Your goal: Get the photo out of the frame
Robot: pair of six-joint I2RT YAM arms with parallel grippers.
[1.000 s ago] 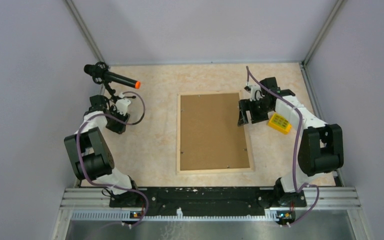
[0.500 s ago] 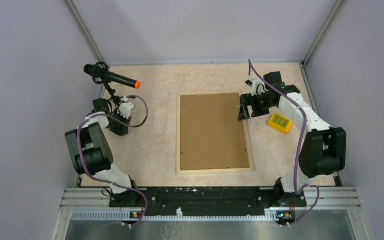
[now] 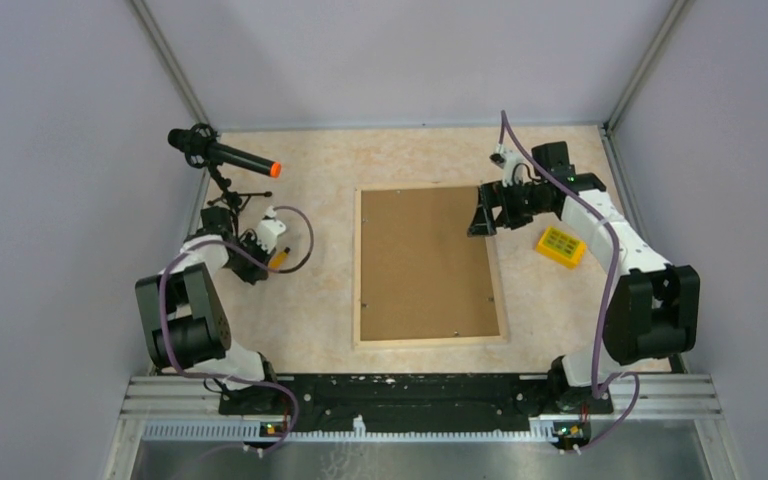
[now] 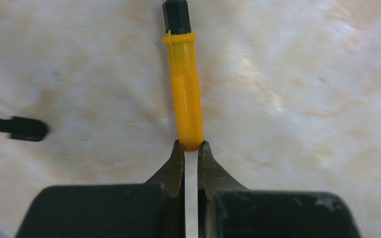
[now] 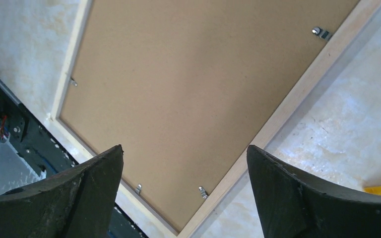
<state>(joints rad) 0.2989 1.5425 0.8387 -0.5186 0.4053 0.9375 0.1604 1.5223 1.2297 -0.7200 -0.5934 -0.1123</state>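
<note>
The frame (image 3: 359, 265) holds its backing board (image 3: 425, 260). The left gripper (image 4: 191, 147), shifted right, pinches a yellow tool (image 4: 186, 94). The right gripper (image 5: 183, 151) is spread apart.

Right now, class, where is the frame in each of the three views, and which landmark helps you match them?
Top external: the frame lies central, brown back up.
Left wrist: not in it; only a yellow tool at the left gripper.
Right wrist: the frame fills the upper left, slanted, under the open right gripper.
Landmark: the yellow block, right of the frame from above, bottom-right corner at the right wrist.
</note>
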